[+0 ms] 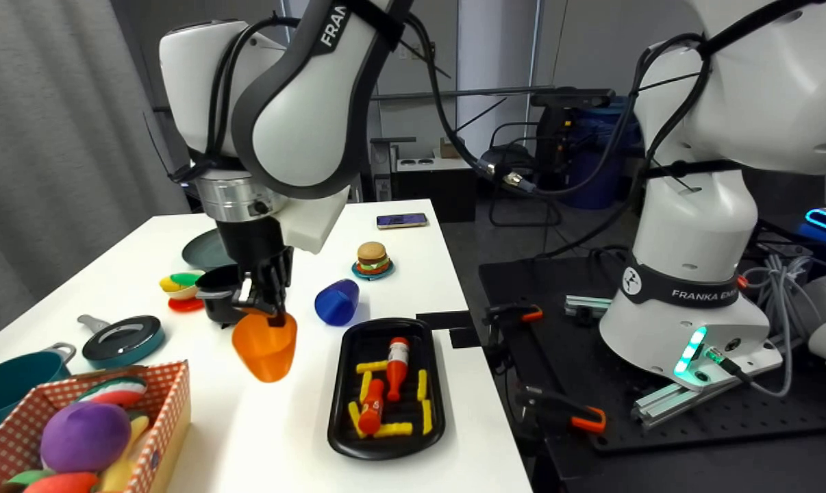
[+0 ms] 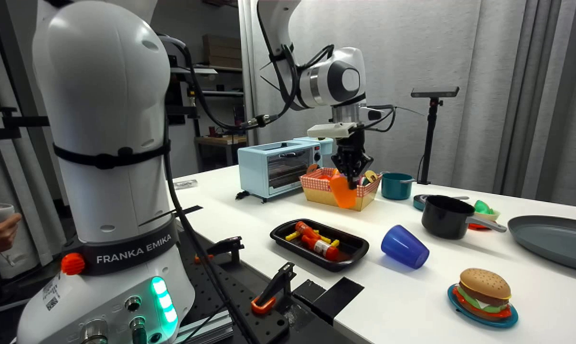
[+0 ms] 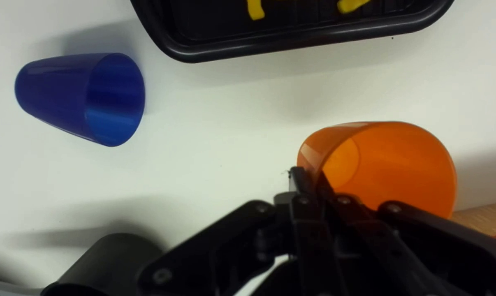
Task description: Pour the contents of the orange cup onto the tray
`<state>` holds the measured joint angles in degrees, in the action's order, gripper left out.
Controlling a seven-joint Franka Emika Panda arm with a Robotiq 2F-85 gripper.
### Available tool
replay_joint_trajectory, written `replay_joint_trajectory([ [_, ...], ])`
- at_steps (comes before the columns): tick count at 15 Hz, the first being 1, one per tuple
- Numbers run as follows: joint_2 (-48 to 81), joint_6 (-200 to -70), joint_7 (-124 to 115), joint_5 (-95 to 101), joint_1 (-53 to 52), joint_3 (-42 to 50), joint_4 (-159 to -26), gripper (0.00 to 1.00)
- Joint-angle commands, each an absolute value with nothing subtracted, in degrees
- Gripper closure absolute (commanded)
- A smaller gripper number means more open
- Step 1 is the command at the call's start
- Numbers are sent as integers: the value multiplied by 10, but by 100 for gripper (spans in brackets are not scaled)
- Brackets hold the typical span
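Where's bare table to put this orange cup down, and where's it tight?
Bare table lies between the checkered basket and the tray; another patch lies between the blue cup, the burger and the table's edge. It's crowded around the black pot, where the grey plate and frying pan sit close.

Soft shadows (image 3: 104, 37); wrist-view claw (image 3: 311, 180) seems blurred.

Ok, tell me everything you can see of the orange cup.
The orange cup is plain, smooth and tapered, seemingly slightly translucent plastic. The gripper pinches its wall at the rim from inside and outside. It hangs slightly tilted, mouth up, above the white table, beside the black tray. Nothing shows inside, though the gripper hides part.
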<state>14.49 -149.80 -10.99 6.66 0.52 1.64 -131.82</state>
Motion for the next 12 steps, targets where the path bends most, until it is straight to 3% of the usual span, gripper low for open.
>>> replay_joint_trajectory([
  [1, 176, -1522, -82, 48, 11, 21, -1300, 99],
  [12, 233, -1534, -64, 43, 21, 25, -1274, 99],
])
